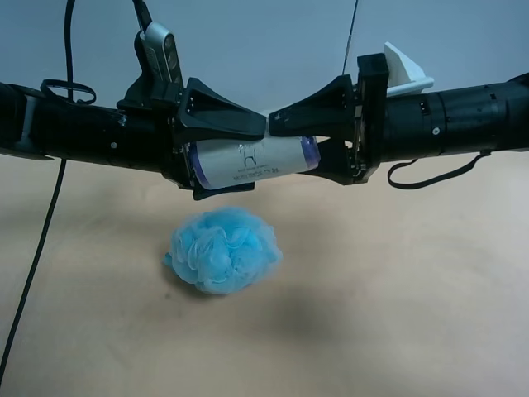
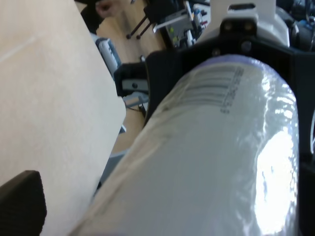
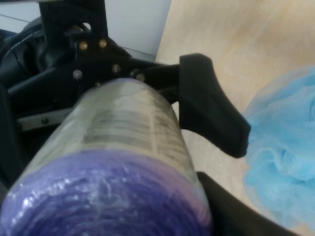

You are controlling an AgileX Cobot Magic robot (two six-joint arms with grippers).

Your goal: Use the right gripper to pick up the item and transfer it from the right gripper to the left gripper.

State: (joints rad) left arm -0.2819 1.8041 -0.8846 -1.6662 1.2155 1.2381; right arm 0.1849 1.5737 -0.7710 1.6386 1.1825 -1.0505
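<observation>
The item [image 1: 248, 163], a cream-labelled cylinder with purple ends in shiny plastic, hangs level in the air between both grippers. The right gripper [image 1: 296, 149], with the white wrist piece, comes in from the exterior high view's right and is shut on the item's purple end [image 3: 113, 196]. The left gripper [image 1: 256, 157], with the silver-grey capsule, comes in from that view's left, and its jaws stand around the other end. In the left wrist view a gap shows between one finger [image 2: 19, 204] and the item [image 2: 216, 147]. That finger also shows beside the item in the right wrist view [image 3: 211, 103].
A fluffy blue mesh bath puff [image 1: 223, 250] lies on the tan table [image 1: 397, 314] directly below the item, and it also shows in the right wrist view [image 3: 285, 147]. A black cable [image 1: 37, 256] hangs down at the exterior high view's left. The table edge and floor clutter show in the left wrist view [image 2: 118, 98].
</observation>
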